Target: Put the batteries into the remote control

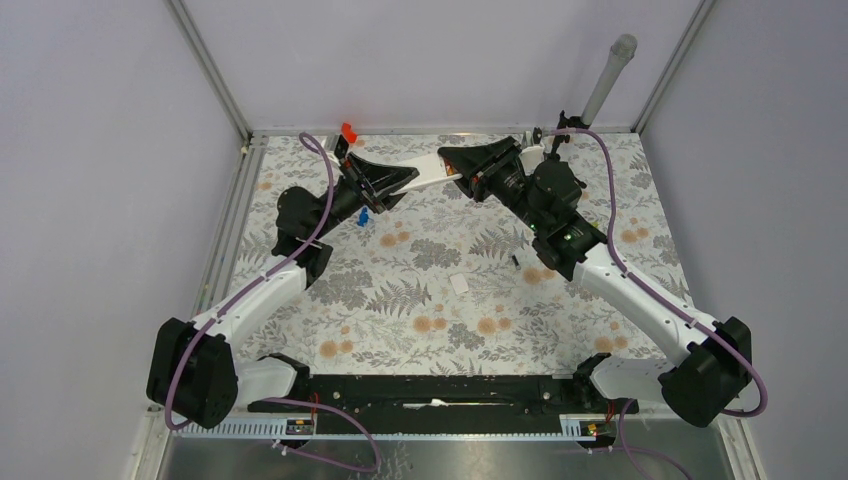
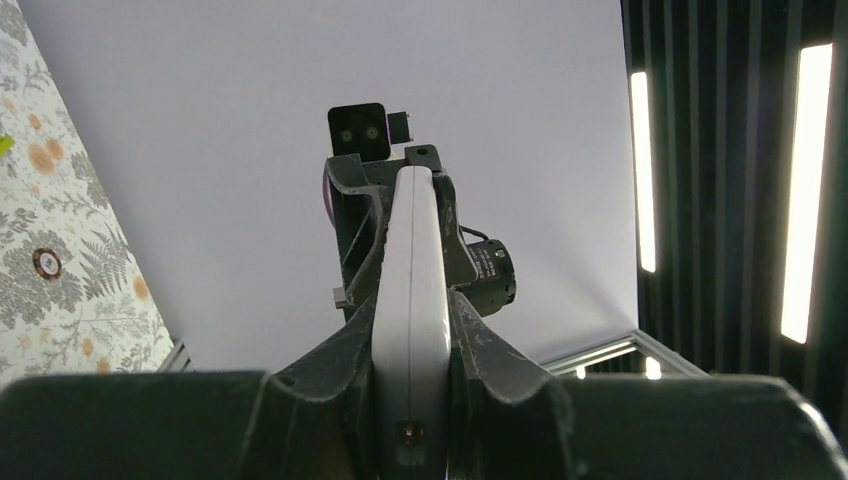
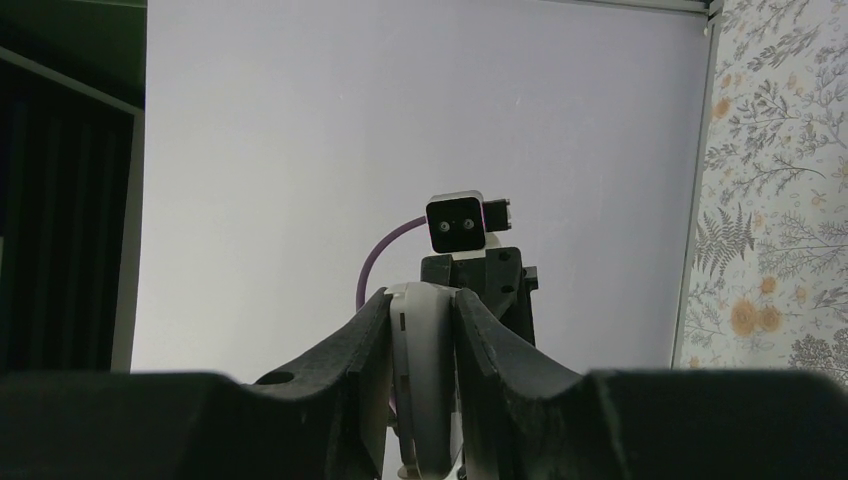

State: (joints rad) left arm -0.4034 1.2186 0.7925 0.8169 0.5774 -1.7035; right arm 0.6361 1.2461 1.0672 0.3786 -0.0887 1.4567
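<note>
Overhead, the remote control (image 1: 432, 168) is held in the air above the far part of the floral table (image 1: 420, 330), bridging the left gripper (image 1: 408, 180) and the right gripper (image 1: 458, 167), which meet nose to nose. Only this view shows the loose parts on the cloth: a red piece (image 1: 348, 131) at the far edge, a blue piece (image 1: 364, 216) beside the left arm and a white square plate (image 1: 459, 283) near the middle. A tiny dark sliver (image 1: 515, 261) by the right arm is too small to identify.

The left wrist view shows the remote control (image 2: 410, 260) edge-on, its seam facing the lens, with both fingers (image 2: 500, 365) pressed against its flat faces.

The right wrist view shows the rounded opposite end (image 3: 425, 400), pinched between that gripper's fingers (image 3: 350, 350).
</note>
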